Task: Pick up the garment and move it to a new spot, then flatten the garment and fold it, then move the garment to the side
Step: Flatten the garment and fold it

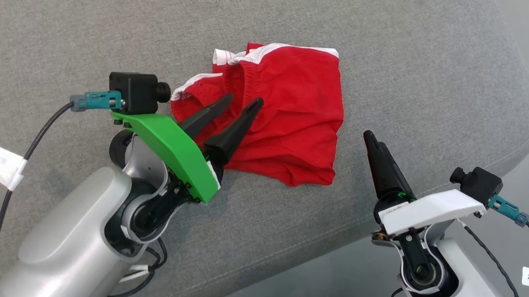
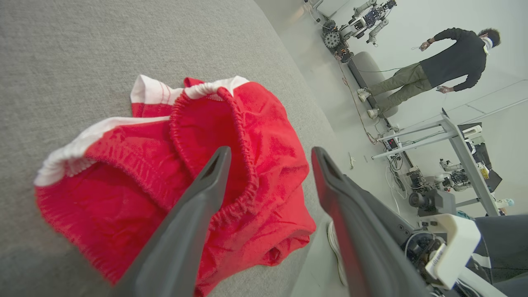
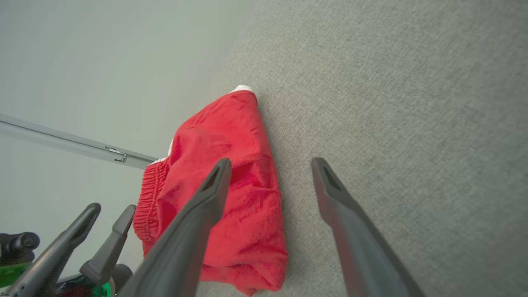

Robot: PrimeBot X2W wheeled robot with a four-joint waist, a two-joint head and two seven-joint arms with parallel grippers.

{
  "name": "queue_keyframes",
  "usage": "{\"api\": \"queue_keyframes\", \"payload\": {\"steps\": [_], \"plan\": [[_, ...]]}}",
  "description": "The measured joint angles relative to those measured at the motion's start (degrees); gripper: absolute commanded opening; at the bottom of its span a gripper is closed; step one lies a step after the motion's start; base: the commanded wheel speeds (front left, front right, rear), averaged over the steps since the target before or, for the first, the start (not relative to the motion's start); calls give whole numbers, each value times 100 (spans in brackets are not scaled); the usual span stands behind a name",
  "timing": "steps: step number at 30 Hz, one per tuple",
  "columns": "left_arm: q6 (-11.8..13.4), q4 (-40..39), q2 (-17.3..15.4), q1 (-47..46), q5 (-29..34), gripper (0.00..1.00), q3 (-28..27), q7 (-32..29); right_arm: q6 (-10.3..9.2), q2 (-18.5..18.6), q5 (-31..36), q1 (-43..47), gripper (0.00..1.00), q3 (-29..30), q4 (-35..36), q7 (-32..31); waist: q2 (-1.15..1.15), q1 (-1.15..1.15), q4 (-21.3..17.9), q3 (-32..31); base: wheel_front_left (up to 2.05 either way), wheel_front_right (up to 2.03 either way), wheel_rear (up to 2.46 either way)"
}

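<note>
- Garment: red shorts with white trim, crumpled on the grey cushion at frame centre in the head view; its lower-left part is covered by the left gripper; the layers folded under are hidden.
- Left gripper: fingers apart, nothing between them, tips over the elastic waistband; whether they touch the cloth cannot be told.
- Right gripper: its fingers overlap in the head view; the right wrist view shows them apart and holding nothing, just right of the garment.
- Cushion edge: it curves from the right of the frame down to lower centre; the right gripper stands near it, with floor beyond; open grey surface lies at upper left and top.
- Surroundings: a person stands at upper right of the left wrist view beside a metal frame, well apart from the garment.
</note>
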State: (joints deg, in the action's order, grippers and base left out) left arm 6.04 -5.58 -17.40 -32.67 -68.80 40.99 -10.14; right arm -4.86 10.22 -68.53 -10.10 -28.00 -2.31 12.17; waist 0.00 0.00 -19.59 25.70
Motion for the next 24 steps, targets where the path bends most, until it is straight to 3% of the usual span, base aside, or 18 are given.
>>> {"api": "queue_keyframes", "payload": {"steps": [9, 16, 17, 18, 20, 21, 24], "plan": [[0, 737, 13, -274, 464, 100, 156, -24, 134, -154, 0, -3, 100, -100, -166, 43, 0, 0, -201, 31, 0, 0, 0], [-1, 1107, 188, -302, 479, 100, 221, -18, 182, -180, 0, -2, 100, -56, -286, 92, 0, 0, -306, 32, 0, 0, 0], [-2, 1148, 225, -320, 479, 86, 216, -10, 185, -181, 0, -2, 100, -53, -299, 93, 0, 0, -307, 29, 0, 0, 0], [-7, 1180, 250, -340, 479, 49, 211, 16, 196, -185, 0, -2, 100, -48, -316, 93, 0, 0, -308, 25, 0, 0, 0], [-52, 1248, 294, -392, 477, 6, 197, 41, 201, -197, 0, -2, 100, -29, -356, 94, 0, 0, -301, 13, 0, 0, 0], [-93, 1271, 333, -411, 472, 0, 198, 45, 202, -197, 0, -1, 100, -5, -379, 96, 0, 0, -291, 5, 0, 0, 0], [-149, 1307, 450, -425, 456, 0, 192, 99, 235, -191, 1, 0, 100, 34, -416, 100, 0, 0, -239, -28, 0, 0, 0]]}}
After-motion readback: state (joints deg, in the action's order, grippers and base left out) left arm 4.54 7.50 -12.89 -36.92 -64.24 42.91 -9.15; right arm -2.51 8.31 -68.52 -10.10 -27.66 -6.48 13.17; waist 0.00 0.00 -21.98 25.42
